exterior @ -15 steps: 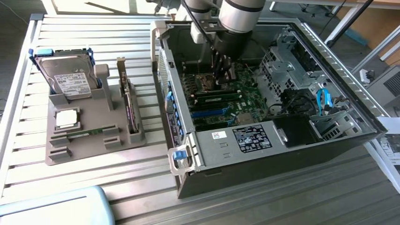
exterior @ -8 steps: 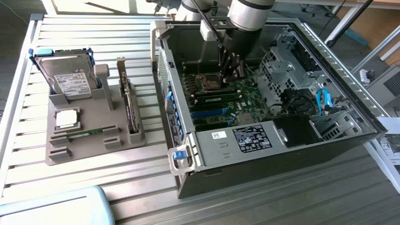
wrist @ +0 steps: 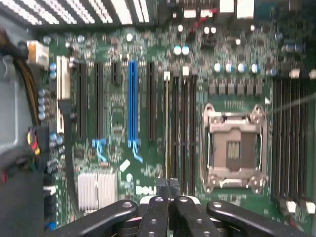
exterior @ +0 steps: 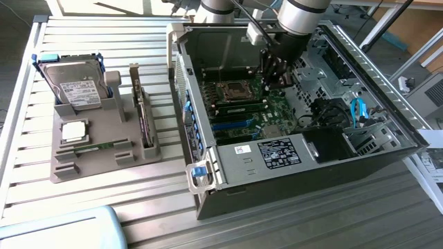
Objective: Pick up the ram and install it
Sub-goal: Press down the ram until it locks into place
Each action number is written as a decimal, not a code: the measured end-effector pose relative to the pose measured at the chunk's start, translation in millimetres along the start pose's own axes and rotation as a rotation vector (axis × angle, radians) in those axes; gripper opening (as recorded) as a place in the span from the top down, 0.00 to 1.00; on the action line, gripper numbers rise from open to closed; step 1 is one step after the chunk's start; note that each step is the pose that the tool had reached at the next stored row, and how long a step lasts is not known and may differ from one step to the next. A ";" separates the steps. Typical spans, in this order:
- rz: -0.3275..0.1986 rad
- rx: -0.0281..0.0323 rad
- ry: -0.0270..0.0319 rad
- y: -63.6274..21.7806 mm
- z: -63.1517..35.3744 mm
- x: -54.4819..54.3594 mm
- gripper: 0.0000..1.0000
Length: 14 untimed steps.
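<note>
Exterior view | end effector (exterior: 277, 78) closed inside case (exterior: 387, 129) | hard drive (exterior: 76, 85) apart

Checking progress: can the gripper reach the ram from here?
Probably not directly: the gripper is shut inside the computer case, whose wall stands between it and the uncovered ram in the grey holder.

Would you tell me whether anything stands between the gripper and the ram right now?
Yes. The gripper, shut, hangs inside the computer case over the motherboard, while what looks like the ram lies in the grey holder outside it. The case's wall and the upright expansion card stand between them.
</note>
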<state>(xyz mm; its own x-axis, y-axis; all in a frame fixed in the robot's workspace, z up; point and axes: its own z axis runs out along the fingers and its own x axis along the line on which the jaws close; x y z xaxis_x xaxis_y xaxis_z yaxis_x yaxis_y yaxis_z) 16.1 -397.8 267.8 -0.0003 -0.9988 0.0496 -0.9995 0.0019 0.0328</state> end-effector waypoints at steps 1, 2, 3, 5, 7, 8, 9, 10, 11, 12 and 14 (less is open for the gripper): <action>0.000 -0.0020 -0.0013 -4.5 0.3 0.0 0.89; 0.000 -0.0043 -0.0028 -9.9 0.7 -0.1 0.89; 0.000 -0.0066 -0.0040 -14.0 0.7 0.0 0.89; -0.001 -0.0079 -0.0093 -16.2 0.7 -0.1 0.89; -0.001 -0.0078 -0.0106 -16.2 0.8 -0.1 0.89; -0.001 -0.0078 -0.0107 -16.2 0.8 -0.1 0.89; -0.001 -0.0078 -0.0106 -16.2 0.8 -0.1 0.89; -0.001 -0.0078 -0.0105 -16.3 0.8 -0.1 0.89; 0.000 -0.0079 -0.0106 -16.3 0.8 -0.1 0.89; 0.008 -0.0083 -0.0110 -16.3 0.9 -0.1 0.89; 0.067 -0.0109 -0.0129 -16.3 1.6 -0.1 0.89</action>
<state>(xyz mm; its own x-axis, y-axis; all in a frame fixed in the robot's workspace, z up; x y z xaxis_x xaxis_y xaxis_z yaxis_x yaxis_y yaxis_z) 32.4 -397.8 265.7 -0.0674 -0.9970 0.0392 -0.9968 0.0690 0.0407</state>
